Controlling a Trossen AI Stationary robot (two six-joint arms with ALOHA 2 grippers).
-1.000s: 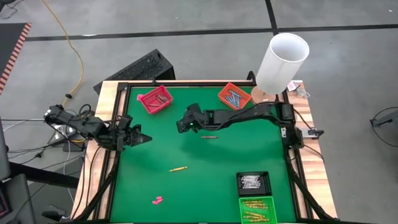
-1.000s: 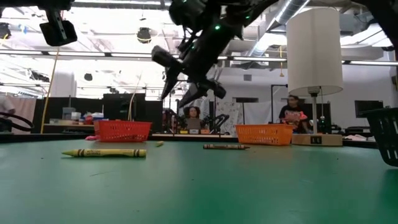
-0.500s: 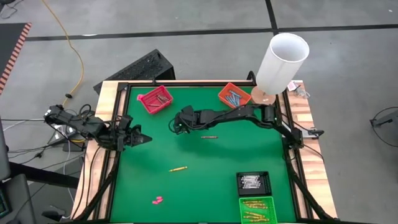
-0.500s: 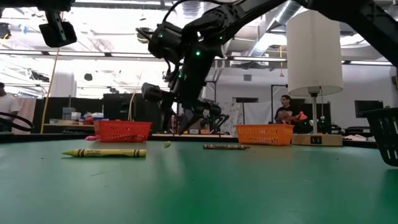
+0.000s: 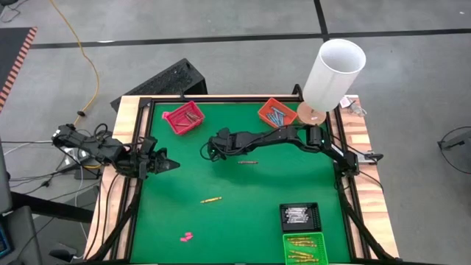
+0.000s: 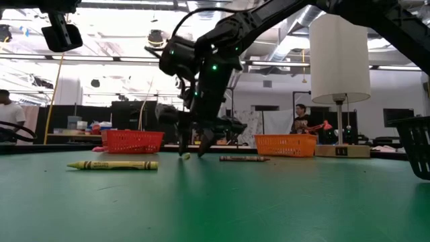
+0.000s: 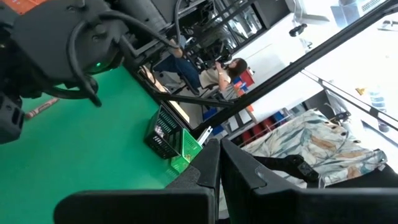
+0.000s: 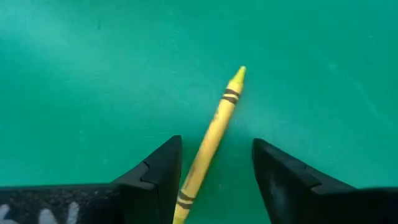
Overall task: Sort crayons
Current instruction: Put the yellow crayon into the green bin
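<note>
My right gripper (image 5: 209, 152) (image 8: 216, 142) stands open, slanting down, low over the green table left of its middle. A yellow crayon (image 8: 224, 107) lies flat on the table and runs between its two fingers, with a gap to each. In the low view only that crayon's end (image 6: 186, 156) shows below the fingertips (image 6: 183, 149). Another yellow crayon (image 5: 211, 199) (image 6: 113, 165) lies nearer the front, and a dark crayon (image 5: 248, 161) (image 6: 244, 158) lies just right of the gripper. My left gripper (image 5: 174, 165) (image 7: 219, 155) waits shut, above the table's left edge.
A red tray (image 5: 183, 118) and an orange tray (image 5: 277, 112) holding blue crayons stand at the far edge. A black tray (image 5: 300, 216) and a green tray (image 5: 303, 249) with yellow crayons stand at the near right. A pink lump (image 5: 186, 236) lies near the front. A white cylinder (image 5: 335, 73) rises at the far right corner.
My right gripper has come down toward the table and a little toward its left edge, tipping more steeply downward. It has stayed open and now stands over the yellow crayon. The crayons have not moved.
</note>
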